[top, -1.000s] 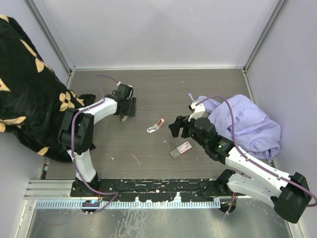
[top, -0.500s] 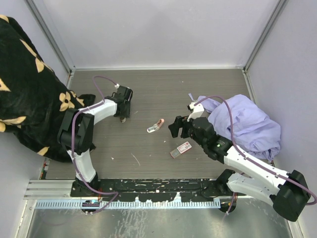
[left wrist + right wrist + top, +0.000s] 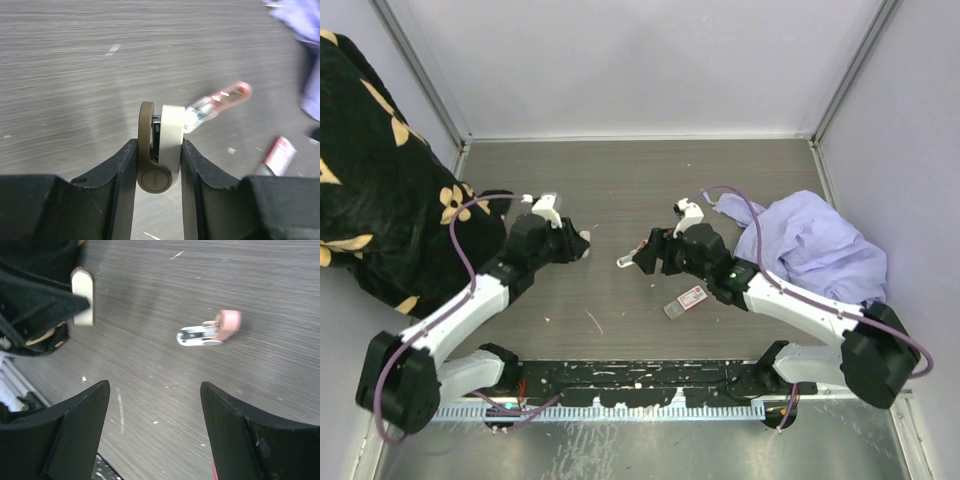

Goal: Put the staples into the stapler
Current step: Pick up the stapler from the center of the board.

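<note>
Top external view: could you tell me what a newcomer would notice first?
The black flower-print fabric heaped at far left and the lilac cloth at right stand out. Between them, the left end effector clamps a tan-and-cream hinged object, with the red-and-white staples box lying just right of centre.

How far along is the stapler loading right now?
Early stage. Done: the left hand is shut on what looks like the tan-and-cream stapler. In hand: the right hand hangs open over the table, close to a small pink-tipped item. Left: the staples lie in their red-and-white box on the table, with neither hand on them, so picking them up and loading them remain.
</note>
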You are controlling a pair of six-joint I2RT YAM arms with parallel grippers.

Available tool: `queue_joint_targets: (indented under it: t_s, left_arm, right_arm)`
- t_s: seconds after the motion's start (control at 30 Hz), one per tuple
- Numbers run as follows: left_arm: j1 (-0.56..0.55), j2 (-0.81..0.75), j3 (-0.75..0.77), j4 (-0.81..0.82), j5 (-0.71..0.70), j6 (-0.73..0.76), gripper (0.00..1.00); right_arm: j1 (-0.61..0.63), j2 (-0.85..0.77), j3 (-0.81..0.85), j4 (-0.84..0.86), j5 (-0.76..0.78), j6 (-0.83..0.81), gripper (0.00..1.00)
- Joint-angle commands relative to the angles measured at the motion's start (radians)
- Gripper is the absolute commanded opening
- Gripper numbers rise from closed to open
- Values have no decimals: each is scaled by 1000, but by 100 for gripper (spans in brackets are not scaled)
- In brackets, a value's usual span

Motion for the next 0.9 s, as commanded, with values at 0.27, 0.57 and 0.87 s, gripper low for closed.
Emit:
queue_joint_targets:
  t_s: [0.27,0.57,0.87]
  left_arm:
    - [-175,-362,-242,350,77,-110,18]
    - [-195,-378,-253,366,115,-90,17]
    - [-198,-389,-258,362,119,-83,17]
  right_arm:
    - [204,173,257,32,108,58,71]
    - [214,205,291,55,148,98,63]
    - [214,200,310,62,235,92,59]
